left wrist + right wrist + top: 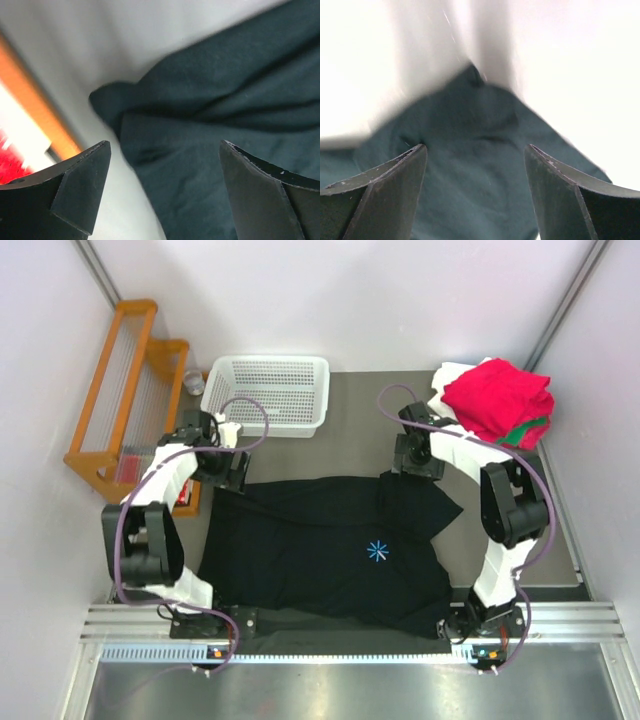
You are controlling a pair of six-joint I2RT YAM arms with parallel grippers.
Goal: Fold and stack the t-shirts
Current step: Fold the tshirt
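Sprawling across the near half of the table [360,410], the black t-shirt [320,550] lies spread out. The left fingers [80,185] stand wide apart over its far left corner. The right fingers [385,195], also apart, hang over what looks like a sleeve, gripping nothing. A red t-shirt [498,398] tops the crumpled heap at the far right.

Overhead view looks down; both wrist views peer closely at the black t-shirt [300,560].
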